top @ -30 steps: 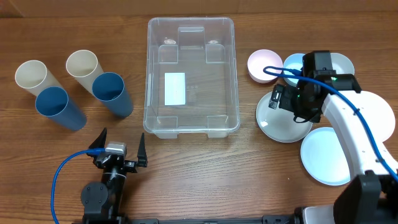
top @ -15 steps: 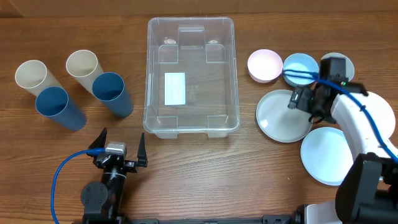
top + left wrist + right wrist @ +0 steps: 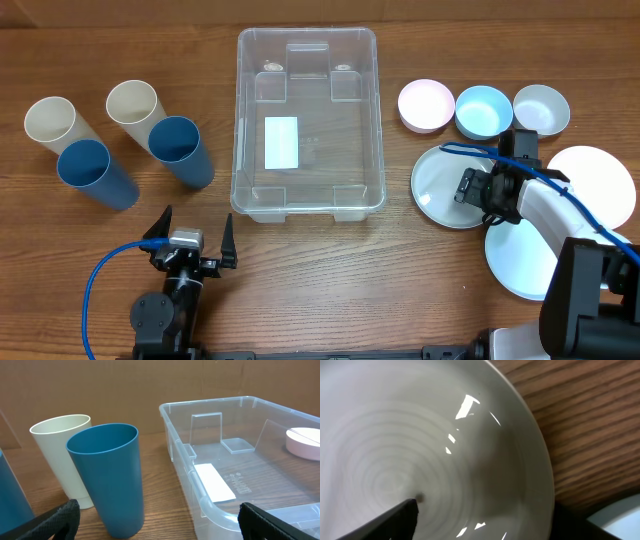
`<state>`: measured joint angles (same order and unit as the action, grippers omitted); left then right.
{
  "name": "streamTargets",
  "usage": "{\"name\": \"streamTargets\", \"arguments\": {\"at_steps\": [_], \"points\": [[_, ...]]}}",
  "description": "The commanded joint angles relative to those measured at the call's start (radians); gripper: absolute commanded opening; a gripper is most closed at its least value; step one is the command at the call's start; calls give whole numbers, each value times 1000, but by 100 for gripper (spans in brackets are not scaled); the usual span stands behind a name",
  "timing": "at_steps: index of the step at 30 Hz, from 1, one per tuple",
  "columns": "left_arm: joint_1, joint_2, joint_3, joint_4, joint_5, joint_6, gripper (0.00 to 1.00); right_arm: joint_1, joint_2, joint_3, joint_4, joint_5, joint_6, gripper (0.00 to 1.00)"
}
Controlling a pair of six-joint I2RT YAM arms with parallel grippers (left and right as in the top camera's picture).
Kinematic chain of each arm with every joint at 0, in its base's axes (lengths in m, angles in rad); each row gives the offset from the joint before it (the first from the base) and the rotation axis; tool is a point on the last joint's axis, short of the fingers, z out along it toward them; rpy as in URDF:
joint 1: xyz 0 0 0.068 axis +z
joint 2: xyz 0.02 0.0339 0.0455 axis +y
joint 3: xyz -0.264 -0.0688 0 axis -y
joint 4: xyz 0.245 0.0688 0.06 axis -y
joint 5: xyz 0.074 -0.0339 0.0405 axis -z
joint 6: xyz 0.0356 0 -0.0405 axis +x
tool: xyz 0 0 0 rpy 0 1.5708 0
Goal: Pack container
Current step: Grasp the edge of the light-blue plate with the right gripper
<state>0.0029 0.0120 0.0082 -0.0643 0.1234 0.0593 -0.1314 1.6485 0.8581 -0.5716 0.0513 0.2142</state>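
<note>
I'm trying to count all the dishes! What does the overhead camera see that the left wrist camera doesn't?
Only overhead: three plates, with one white plate under the right gripper, plus the blue bowl, the white bowl and all four cups.
Only left wrist: the cups seen from the side, standing upright, and the container's walls up close.
Both: the clear container with its white label, a blue cup, a cream cup and the pink bowl.
</note>
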Motion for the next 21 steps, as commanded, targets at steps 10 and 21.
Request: {"name": "streamTargets", "arguments": {"at_steps": [10,21], "points": [[11,-8,-3,-2,-3,12,100,-10,2,-26,-5,-24,7,4],[11,-8,-3,-2,-3,12,100,-10,-61,210,-298,-102,72,4]]}}
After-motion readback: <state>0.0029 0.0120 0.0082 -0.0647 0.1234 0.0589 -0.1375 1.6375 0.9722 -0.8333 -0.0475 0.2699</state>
